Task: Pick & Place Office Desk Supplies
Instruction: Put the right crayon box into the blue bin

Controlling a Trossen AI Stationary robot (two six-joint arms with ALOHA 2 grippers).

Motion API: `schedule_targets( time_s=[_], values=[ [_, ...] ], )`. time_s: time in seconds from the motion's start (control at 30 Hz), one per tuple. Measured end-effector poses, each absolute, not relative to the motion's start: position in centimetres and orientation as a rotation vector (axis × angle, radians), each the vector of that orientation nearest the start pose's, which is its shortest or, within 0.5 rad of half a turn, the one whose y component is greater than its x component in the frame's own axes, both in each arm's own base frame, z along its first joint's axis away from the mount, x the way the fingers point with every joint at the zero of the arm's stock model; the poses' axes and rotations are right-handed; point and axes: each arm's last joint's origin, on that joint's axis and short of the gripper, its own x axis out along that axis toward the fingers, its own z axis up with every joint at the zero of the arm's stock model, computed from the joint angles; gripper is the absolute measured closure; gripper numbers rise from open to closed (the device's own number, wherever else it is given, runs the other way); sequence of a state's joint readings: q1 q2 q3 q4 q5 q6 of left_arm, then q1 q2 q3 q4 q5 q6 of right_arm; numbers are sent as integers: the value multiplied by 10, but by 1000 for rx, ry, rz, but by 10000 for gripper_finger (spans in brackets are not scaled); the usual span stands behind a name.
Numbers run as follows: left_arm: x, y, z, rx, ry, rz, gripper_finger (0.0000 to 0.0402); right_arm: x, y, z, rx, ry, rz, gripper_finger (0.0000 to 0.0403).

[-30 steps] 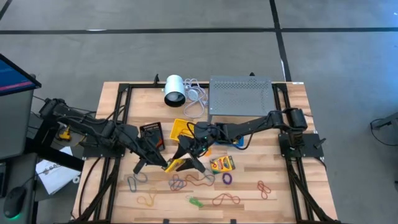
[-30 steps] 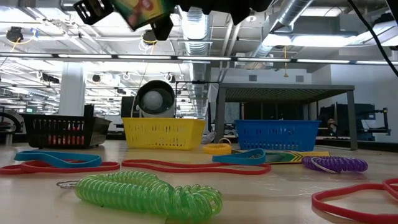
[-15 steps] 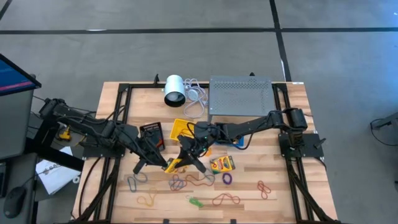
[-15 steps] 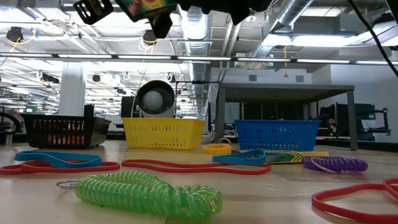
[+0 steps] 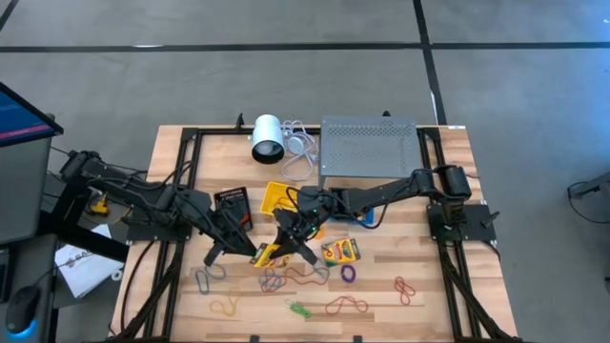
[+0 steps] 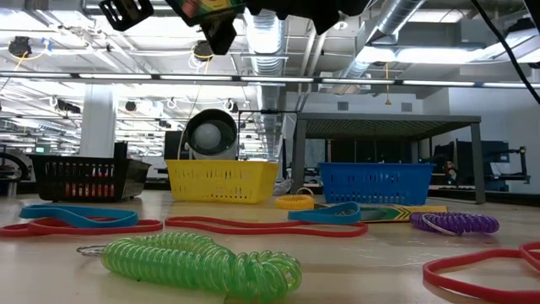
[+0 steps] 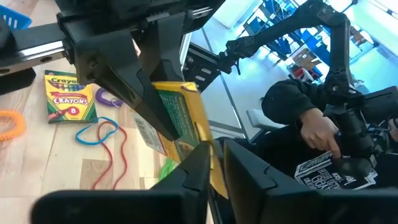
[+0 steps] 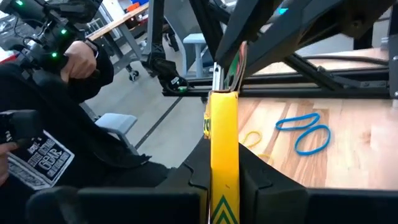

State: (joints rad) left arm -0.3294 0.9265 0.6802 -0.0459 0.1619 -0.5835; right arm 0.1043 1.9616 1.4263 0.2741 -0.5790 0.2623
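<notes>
I read this as a hand-over in mid-air: both arms meet over the middle of the bench point(image 5: 172, 143), a little toward its front edge, with one yellow-and-green crayon box point(image 5: 268, 253) lifted between them. My right gripper point(image 8: 222, 180) has its fingers closed flat on the narrow yellow edge of the box, which its wrist view shows squarely. My left gripper point(image 7: 214, 163) pinches the opposite end of the same box, its fingers close together with the box's yellow corner between them, so for now both pincers have hold of it. A second crayon box point(image 5: 340, 251) lies flat on the bench just to the right of the meeting point, and the coloured rubber-band loops point(image 5: 286, 278) are scattered along the front edge, untouched. A yellow tray point(image 5: 278, 196), a blue tray point(image 6: 375, 183) and a black tray point(image 5: 232, 201) sit mid-bench behind the grippers; in the low view the blue one stands to the right of the yellow. My judgement is that the next move calls for the left gripper to let go fully and back away without dragging the box askew, so the right arm can carry it to a tray. The risk is the box twisting if one side releases unevenly.
</notes>
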Motion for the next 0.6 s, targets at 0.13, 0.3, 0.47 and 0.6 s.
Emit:
schedule_targets(
  time_s=[0.13, 0.3, 0.47, 0.6],
  values=[
    [193, -71, 286, -543, 426, -388, 316, 444, 59, 258, 314, 340, 635, 379],
    [190, -70, 287, -544, 420, -390, 266, 436, 49, 270, 318, 363, 603, 379],
    [188, -69, 290, -543, 404, -388, 238, 417, 33, 294, 276, 405, 467, 379],
    [187, -68, 287, -505, 421, -357, 239, 393, 23, 308, 248, 517, 321, 379]
  ],
)
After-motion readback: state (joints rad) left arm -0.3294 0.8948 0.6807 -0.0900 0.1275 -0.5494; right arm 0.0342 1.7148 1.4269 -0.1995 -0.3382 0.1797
